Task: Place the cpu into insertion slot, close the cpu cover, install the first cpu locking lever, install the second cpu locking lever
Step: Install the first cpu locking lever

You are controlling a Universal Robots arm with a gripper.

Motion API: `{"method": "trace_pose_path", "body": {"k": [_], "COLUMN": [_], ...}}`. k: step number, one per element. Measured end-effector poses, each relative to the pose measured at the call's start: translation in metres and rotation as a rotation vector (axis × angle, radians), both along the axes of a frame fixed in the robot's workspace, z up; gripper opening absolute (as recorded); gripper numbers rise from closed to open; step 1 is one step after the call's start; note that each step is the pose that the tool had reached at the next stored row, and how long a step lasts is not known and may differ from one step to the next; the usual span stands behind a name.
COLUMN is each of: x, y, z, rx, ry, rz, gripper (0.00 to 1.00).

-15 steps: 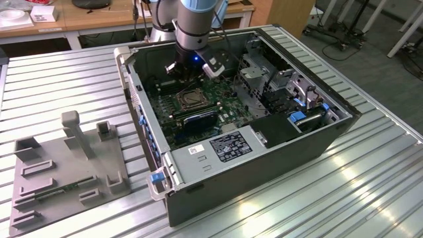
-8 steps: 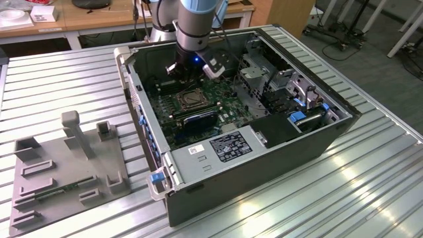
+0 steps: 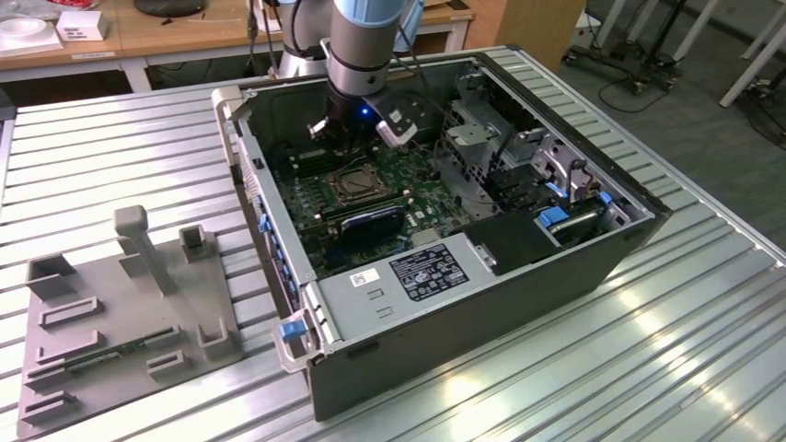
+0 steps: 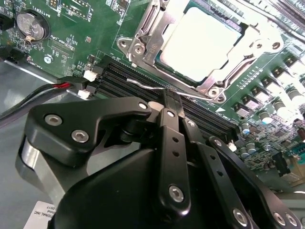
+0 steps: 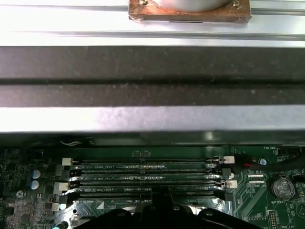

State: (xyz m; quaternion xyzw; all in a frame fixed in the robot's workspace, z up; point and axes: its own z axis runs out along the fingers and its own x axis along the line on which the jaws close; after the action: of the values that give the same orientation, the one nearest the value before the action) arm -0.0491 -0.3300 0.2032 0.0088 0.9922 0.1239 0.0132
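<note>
Just short of the seated cpu (image 4: 200, 43), the gripper (image 4: 170, 98), jaws pressed together and empty, touches a locking lever (image 4: 145, 86) lying crosswise.

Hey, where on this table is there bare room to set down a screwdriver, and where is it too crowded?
Bare ribbed table lies to the exterior view's right of the computer case, and in a strip between the case and the grey fixture tray. Inside the case is crowded: the gripper hangs over the motherboard, beside the drive bays.

Robotics lab, ribbed metal bench (image 3: 687, 368), wooden desks (image 3: 184, 37) behind, wheeled stands (image 3: 610, 66)
</note>
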Motion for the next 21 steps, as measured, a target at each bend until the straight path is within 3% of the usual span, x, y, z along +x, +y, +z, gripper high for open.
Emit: {"method": "trace_pose_path", "body": {"k": [14,21], "x": [0.0037,0.0037], "y": [0.0017,0.0017], "z": [-0.0008,0.0150], "rx": [-0.0003,0.0001], "ry": [0.0002,-0.0001], "rz": [0.000,0.000], "gripper": [0.11,0.11]}}
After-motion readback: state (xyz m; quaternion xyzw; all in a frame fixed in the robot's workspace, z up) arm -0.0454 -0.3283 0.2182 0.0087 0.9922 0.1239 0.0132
